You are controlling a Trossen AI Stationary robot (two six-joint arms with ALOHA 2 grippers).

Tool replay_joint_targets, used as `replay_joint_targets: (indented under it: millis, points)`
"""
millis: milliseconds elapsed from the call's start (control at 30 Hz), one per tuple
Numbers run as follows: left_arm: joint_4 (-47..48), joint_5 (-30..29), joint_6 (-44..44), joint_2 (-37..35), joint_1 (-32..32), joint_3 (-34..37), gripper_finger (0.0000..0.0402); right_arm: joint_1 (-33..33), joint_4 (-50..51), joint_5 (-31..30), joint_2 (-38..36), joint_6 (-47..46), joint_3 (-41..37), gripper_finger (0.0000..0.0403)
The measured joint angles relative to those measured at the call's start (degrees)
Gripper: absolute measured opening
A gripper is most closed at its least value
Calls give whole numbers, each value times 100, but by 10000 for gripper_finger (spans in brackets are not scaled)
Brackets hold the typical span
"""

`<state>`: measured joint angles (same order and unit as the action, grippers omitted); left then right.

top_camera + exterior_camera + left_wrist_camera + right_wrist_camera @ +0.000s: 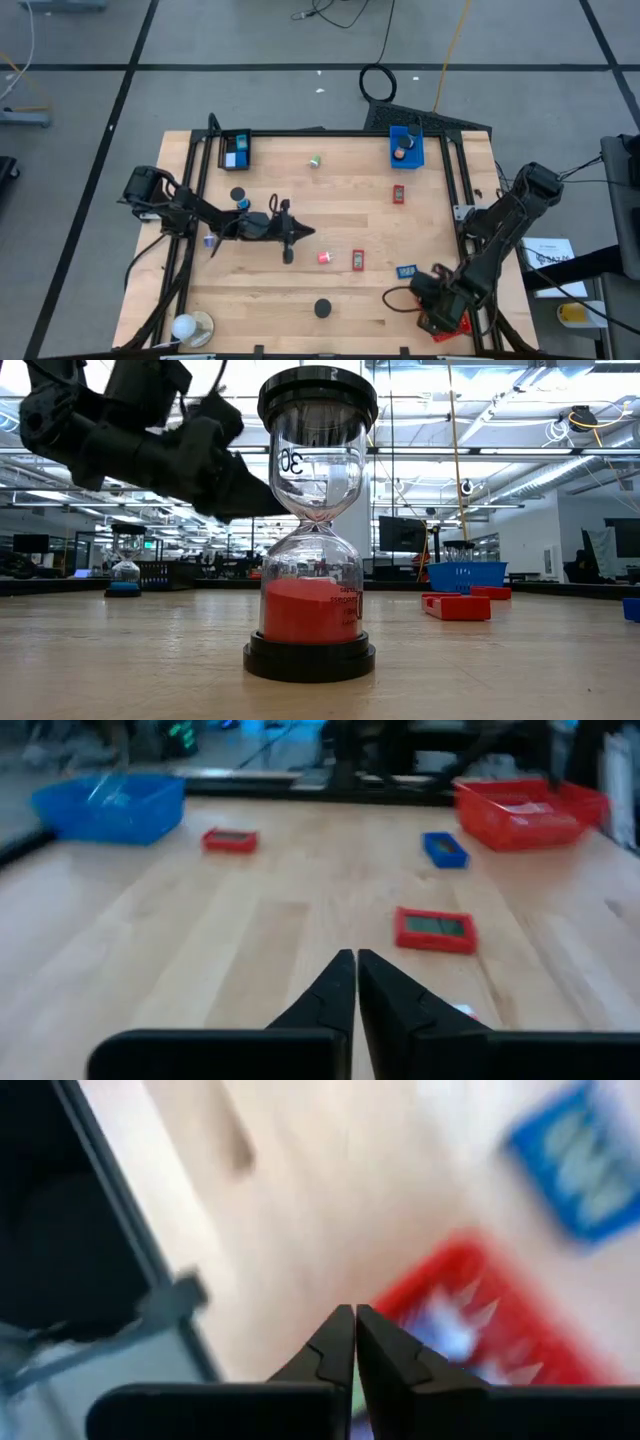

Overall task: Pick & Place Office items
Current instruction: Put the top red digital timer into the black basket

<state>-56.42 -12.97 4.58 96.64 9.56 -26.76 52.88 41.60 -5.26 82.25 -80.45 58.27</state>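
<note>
Sorting looks well under way: only some small plastic office items (357, 260) still lie loose on the wooden table (420, 230); both grippers, left (305, 233) and right (392, 296), are closed and empty.

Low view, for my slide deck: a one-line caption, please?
Red-sand hourglass stands upright on the wooden table, a dark robot arm above, blue tray behind.

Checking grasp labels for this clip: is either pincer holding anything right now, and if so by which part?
Nothing is held. The left pincer is shut with nothing between its tips, above the table's middle. The right pincer is shut too, empty, over the red tray.
</note>
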Motion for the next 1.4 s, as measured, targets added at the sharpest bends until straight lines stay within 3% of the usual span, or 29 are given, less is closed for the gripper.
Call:
replay_joint_targets:
  millis: [100,233,333,400,567,667,900,1200,1400]
  points:
    - [92,108,115,0,-122,0,34,-285,38,-769,-134,835,1,1]
    - [68,203,-358,0,-15,0,9,-692,-189,-2028,-155,2157,-4,3]
    - [51,179,-556,0,157,0,8,-1100,-836,-2680,-159,2980,-211,2]
    - [-33,189,-735,0,314,0,12,-1455,-1563,-2743,-153,3524,-430,1]
    - [-69,191,-1125,0,647,2,4,-2259,-3739,-1992,-105,4742,-988,1]
    - [-100,202,-1163,0,787,85,10,-2528,-4435,-1882,-96,5241,-1200,1]
    - [-627,-225,-824,-2,772,457,4,-2945,-4497,-2564,139,5327,-1238,8]
    - [-415,-562,-275,-2,772,476,18,-3313,-4449,-2975,210,5030,-1238,48]
    - [-435,-664,-261,-2,795,474,19,-3595,-3207,-3547,160,3574,-1236,101]
